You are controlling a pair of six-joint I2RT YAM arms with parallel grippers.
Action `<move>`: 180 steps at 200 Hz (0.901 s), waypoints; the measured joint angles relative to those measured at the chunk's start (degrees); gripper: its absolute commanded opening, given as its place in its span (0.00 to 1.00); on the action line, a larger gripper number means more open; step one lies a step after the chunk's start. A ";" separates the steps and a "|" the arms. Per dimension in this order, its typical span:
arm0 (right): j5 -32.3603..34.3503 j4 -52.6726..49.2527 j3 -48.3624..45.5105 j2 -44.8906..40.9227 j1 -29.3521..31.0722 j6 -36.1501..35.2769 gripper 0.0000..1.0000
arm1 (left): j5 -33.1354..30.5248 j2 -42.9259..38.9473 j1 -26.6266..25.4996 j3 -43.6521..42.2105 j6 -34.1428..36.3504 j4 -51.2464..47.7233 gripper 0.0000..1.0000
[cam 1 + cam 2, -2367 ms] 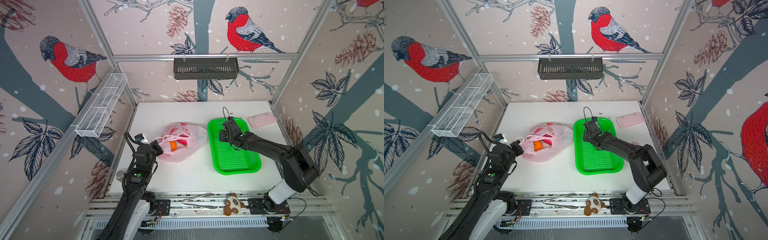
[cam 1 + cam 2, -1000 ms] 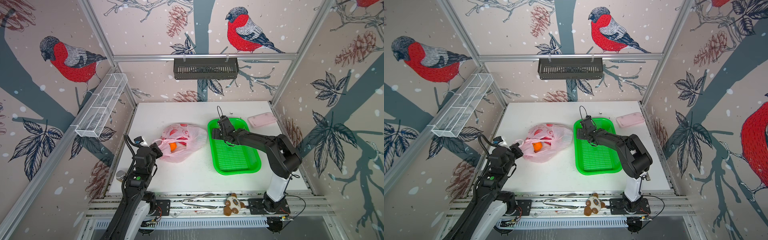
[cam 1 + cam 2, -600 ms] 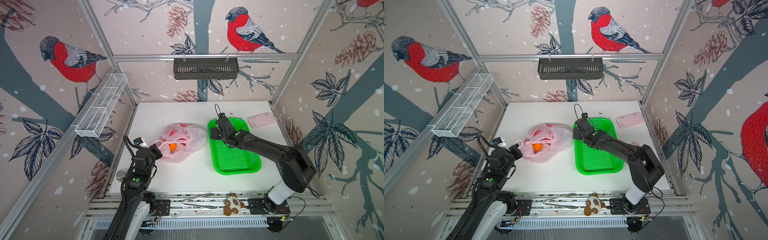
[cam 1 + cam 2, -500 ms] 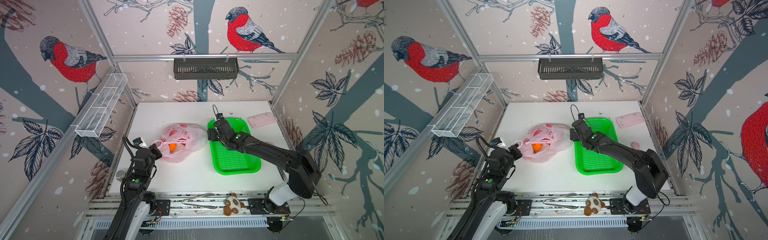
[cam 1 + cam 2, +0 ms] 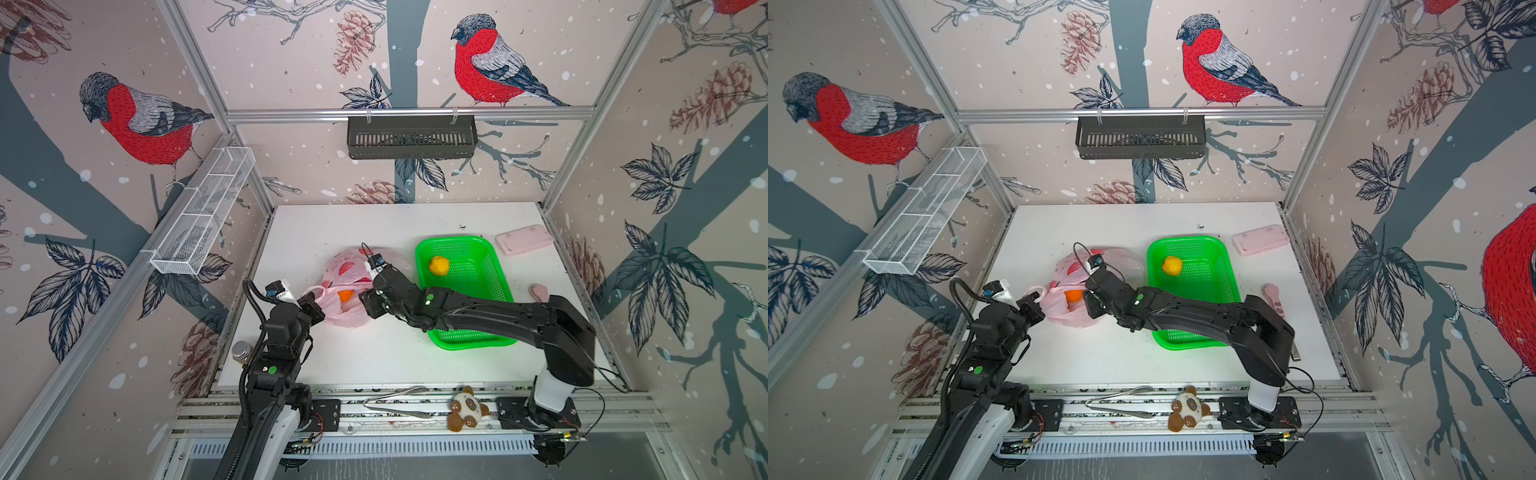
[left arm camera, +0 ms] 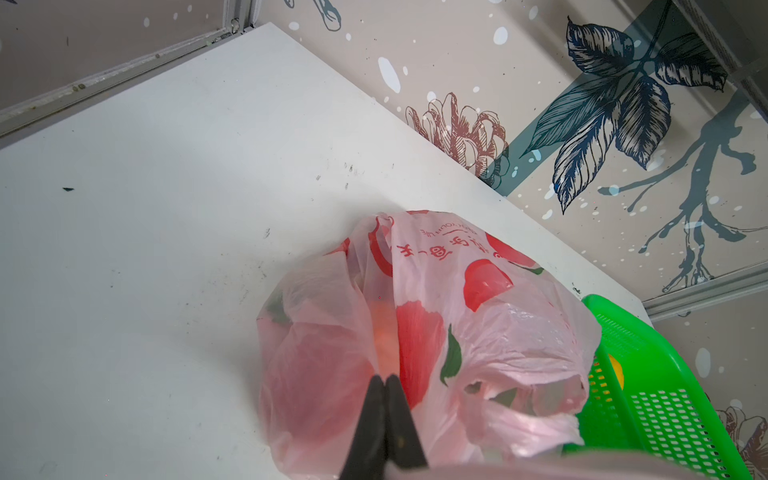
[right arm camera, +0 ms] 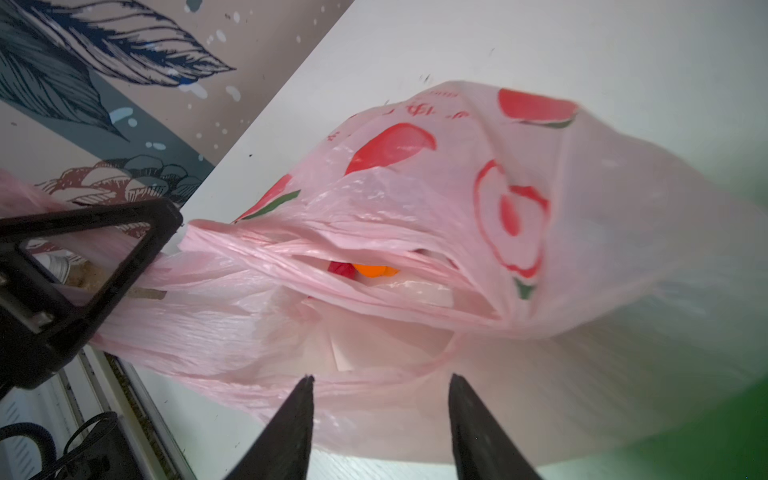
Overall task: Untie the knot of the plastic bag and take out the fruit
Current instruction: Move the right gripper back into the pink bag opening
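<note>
Now the right gripper [image 5: 365,300] has crossed to the bag [image 5: 347,270].
In a top view it has left the green tray [image 5: 457,240], where a yellow fruit [image 5: 439,265] lies; left wrist: left gripper [image 6: 384,380] clamps the bag's handle; right wrist: jaws half open, empty, facing the orange fruit [image 7: 374,270] inside, so another pick looks next.

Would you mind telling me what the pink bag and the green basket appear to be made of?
The pink bag looks like thin, translucent plastic film, faintly glossy: it crinkles and colours inside show through. The green basket seems rigid moulded plastic, with a shiny smooth rim and fine perforated mesh.
</note>
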 measured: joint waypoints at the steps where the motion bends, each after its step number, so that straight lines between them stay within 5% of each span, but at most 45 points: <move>1: -0.04 0.02 0.15 0.17 0.02 0.00 0.51 | 0.00 -0.09 0.00 -0.09 -0.02 -0.02 0.00; 101: -8.11 0.94 9.01 17.35 1.66 1.99 0.49 | -0.17 -4.68 0.00 -2.95 -1.33 -0.85 0.00; 180: -1.75 -0.17 13.11 18.38 0.74 9.20 0.51 | -1.11 -10.47 0.00 -3.17 -2.21 -3.32 0.00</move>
